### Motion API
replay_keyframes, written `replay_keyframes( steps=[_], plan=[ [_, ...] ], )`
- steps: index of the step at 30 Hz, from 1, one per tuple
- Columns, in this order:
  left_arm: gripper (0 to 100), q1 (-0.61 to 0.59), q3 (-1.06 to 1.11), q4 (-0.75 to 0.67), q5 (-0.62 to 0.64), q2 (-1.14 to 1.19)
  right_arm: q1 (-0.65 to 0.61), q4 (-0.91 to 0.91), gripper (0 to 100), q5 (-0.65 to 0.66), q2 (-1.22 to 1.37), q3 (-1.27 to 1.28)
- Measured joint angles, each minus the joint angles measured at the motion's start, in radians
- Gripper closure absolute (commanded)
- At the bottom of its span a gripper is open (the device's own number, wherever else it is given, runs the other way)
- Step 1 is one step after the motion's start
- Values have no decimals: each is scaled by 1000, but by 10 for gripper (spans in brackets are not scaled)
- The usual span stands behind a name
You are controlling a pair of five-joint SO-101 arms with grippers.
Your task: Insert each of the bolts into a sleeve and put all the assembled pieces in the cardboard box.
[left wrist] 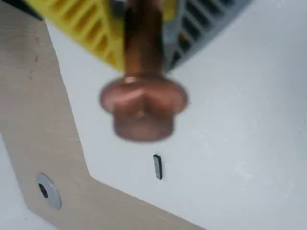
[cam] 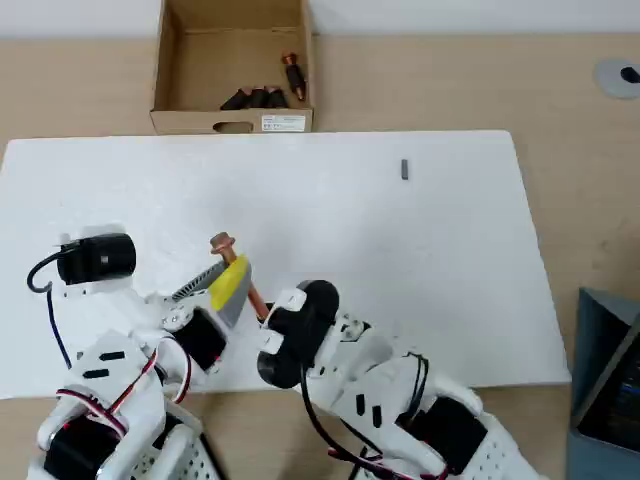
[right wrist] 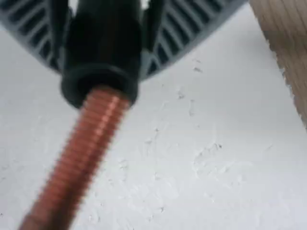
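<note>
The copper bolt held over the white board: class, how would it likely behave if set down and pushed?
The copper bolt looks like solid metal, so probably stiff and heavy for its size. Its round threaded shank would likely roll on the white board, though the flanged head should curve its path.

Left arm (cam: pixel 110 390) low at the near table edge, left gripper (cam: pixel 230 272) clamped on the bolt (cam: pixel 222 243), right arm (cam: pixel 390 400) alongside, right gripper (right wrist: pixel 103 48) gripping the sleeve (right wrist: pixel 98 81), tips close together.

Copper-coloured threaded bolt (left wrist: pixel 143 103), black sleeve (right wrist: pixel 98 80), left end effector (cam: pixel 228 268) ribbed yellow and grey, right end effector (right wrist: pixel 103 31) ribbed grey, white sheet (cam: pixel 400 280) on tan wood-grain worktop (cam: pixel 80 90), brown cardboard box (cam: pixel 190 121).
</note>
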Motion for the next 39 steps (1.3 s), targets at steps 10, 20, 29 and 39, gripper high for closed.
replay_keyframes(
  steps=[10, 20, 29, 39],
  plan=[
    [997, 0, 6, -3, 0, 0, 0, 0, 989, 0, 0, 0],
    [997, 0, 40, -9, 0, -3, 0, 0, 989, 2, 0, 0],
    [998, 25, 14, 32, -137, -8, -3, 0, 989, 2, 0, 0],
    [998, 89, -58, 166, -152, -11, -3, 2, 989, 2, 0, 2]
  ],
)
